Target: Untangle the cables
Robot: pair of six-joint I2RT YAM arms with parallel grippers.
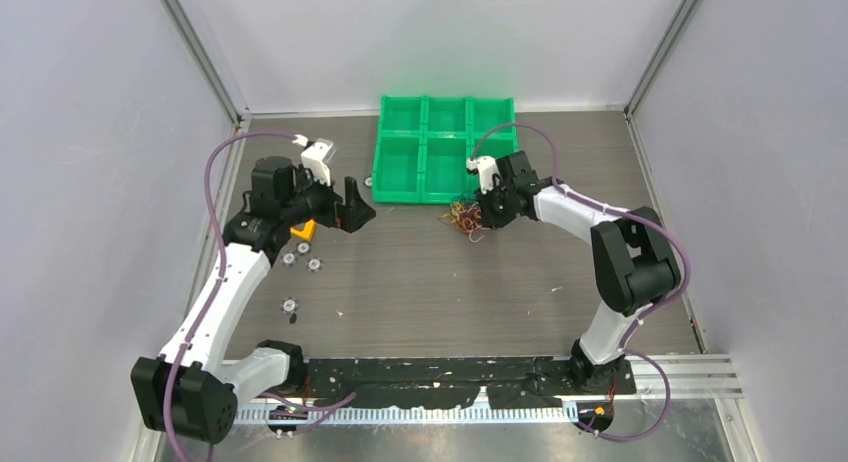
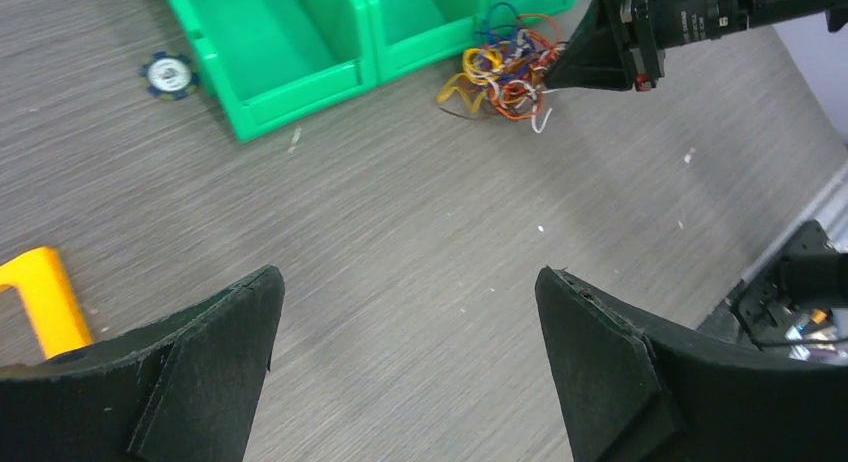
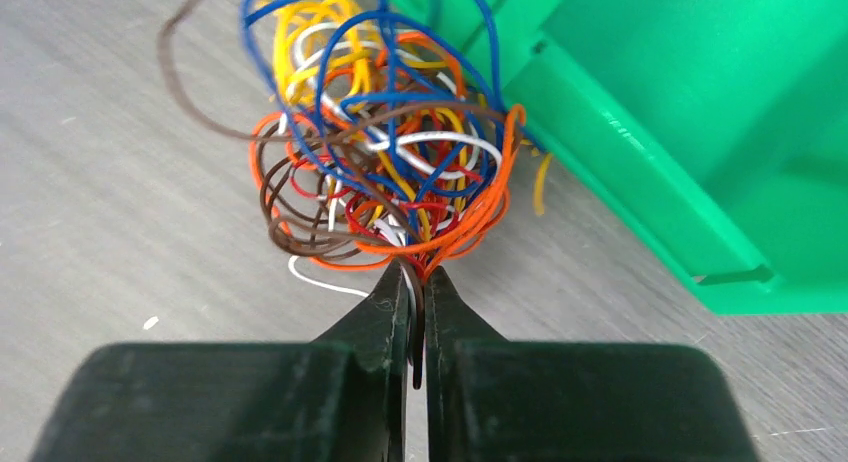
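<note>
A tangled ball of thin cables (image 3: 385, 152), blue, orange, yellow, brown, white and red, lies on the grey table just in front of the green tray (image 1: 400, 172). It also shows in the top view (image 1: 465, 219) and the left wrist view (image 2: 505, 67). My right gripper (image 3: 417, 277) is shut on several strands at the near edge of the ball, a brown one pinched between the pads. It shows in the top view (image 1: 487, 214). My left gripper (image 2: 410, 282) is open and empty, held above bare table far left of the cables (image 1: 352, 210).
The green tray (image 3: 650, 192) has several compartments and stands at the back middle. A yellow block (image 2: 45, 302) and several small round discs (image 1: 300, 254) lie near the left arm; one disc (image 2: 168, 75) sits by the tray's left corner.
</note>
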